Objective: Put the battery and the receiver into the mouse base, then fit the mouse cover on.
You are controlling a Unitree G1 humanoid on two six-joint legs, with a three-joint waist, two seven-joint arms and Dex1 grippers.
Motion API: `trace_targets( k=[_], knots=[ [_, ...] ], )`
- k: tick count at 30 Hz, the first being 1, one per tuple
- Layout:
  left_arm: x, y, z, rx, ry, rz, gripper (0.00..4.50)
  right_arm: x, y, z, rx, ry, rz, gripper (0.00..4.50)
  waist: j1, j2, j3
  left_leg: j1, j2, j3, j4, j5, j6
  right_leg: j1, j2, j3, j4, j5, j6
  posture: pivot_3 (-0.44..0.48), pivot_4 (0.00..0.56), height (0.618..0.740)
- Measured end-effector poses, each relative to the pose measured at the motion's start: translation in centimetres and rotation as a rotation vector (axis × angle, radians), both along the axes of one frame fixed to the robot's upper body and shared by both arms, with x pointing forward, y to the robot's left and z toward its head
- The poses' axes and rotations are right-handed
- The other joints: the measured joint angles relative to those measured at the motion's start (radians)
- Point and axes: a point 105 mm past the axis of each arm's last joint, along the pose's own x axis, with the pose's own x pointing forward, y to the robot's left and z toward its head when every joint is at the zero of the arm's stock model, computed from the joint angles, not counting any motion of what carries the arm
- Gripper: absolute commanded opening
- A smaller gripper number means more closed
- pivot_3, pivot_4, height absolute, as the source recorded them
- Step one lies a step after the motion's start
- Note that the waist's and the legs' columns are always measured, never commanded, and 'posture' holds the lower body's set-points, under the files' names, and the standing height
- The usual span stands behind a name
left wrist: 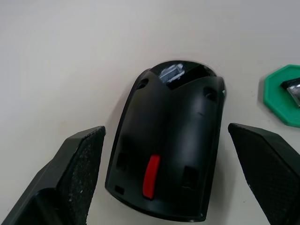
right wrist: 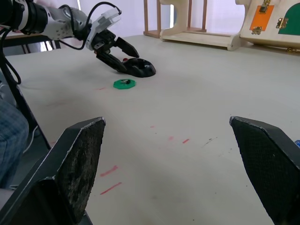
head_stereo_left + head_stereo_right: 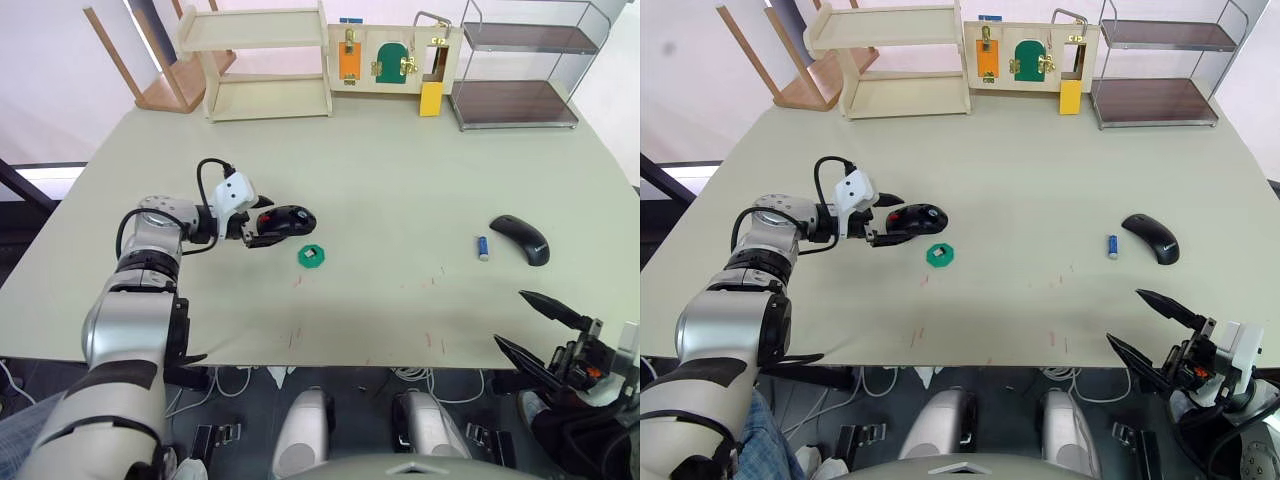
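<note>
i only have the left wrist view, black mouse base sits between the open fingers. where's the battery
Observer: The small blue cylindrical battery lies far to the robot's right on the pale table, just left of the smooth glossy black mouse cover.
Operator: is the right end effector near it
Observer: No. The right end effector hangs open off the table's near edge, holding nothing.
Operator: and that green thing at my edge
Observer: It's a flat green octagonal tray carrying the tiny grey receiver, beside the black oval mouse base.
</note>
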Motion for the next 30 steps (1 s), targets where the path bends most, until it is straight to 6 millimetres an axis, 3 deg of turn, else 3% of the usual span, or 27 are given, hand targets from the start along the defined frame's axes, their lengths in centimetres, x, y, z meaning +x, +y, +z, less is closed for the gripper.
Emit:
trace_targets(
  k=[25, 30],
  knots=[
    [0.8, -1.3, -1.0, 0.003, 0.052, 0.045, 4.5, 0.9, 1.1, 1.0, -0.015, -0.105, 0.025, 4.46, 0.002, 0.0, 0.0, 0.0, 0.0, 0.0, 0.0, 0.0, 0.0, 0.0, 0.0, 0.0, 0.001, 0.0, -0.001, 0.0, 0.15, 0.74],
    [0.8, -1.4, -0.9, 0.0, 0.053, 0.039, 3.05, 0.9, 1.1, 1.0, -0.011, -0.102, 0.015, 4.5, 0.003, 0.0, 0.0, 0.0, 0.0, 0.0, 0.0, 0.0, 0.0, 0.0, 0.0, 0.0, 0.001, 0.0, -0.001, 0.0, 0.15, 0.74]
  ],
)
